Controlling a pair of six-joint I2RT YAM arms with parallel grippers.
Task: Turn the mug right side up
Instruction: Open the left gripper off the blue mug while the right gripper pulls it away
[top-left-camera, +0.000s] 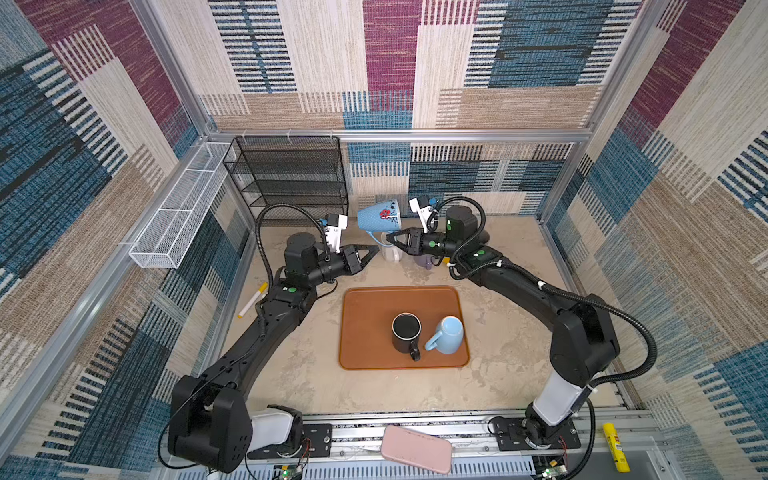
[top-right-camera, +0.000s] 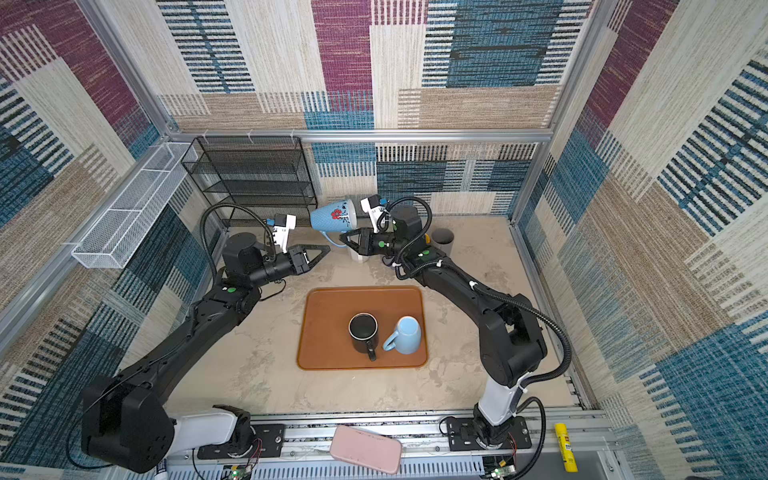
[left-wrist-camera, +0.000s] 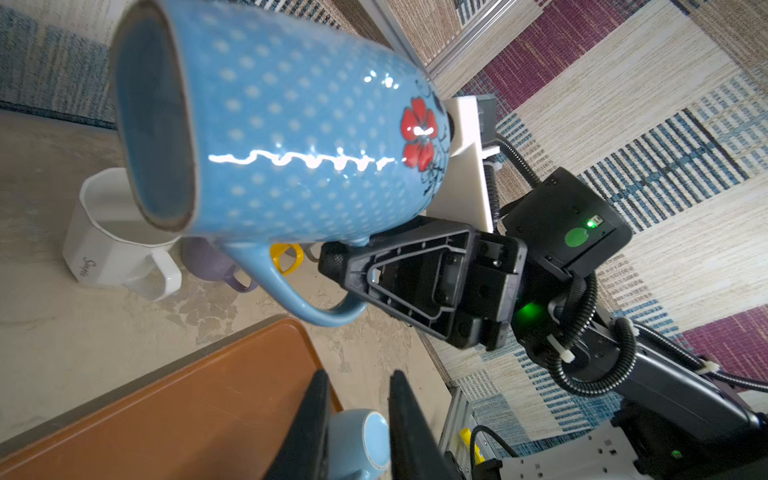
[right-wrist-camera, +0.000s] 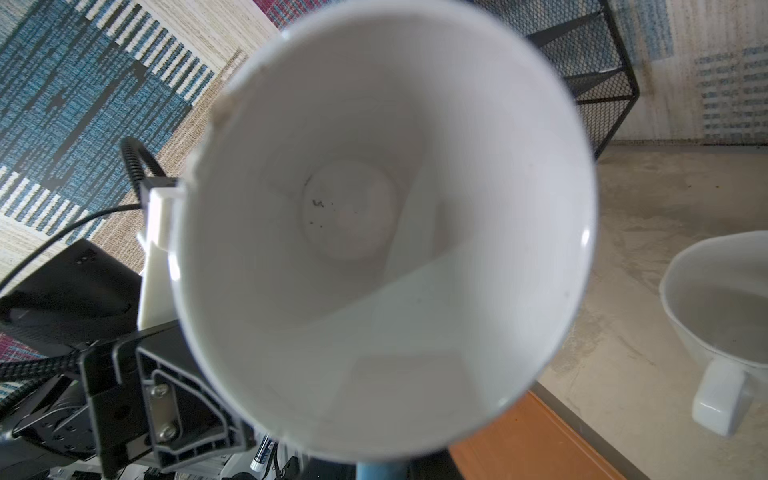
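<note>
In both top views the blue dotted mug (top-left-camera: 377, 216) is in the upper middle of the frame, in the air above the table (top-left-camera: 299, 374) and behind the brown tray (top-left-camera: 361, 303). It lies on its side with the mouth toward the right. The right claw (top-left-camera: 390, 239) is clamped on its handle (left-wrist-camera: 291, 299), which hangs under the body. The left claw (top-left-camera: 374, 249) is just left of the mug, its fingers (left-wrist-camera: 309, 415) a little apart and empty.
</note>
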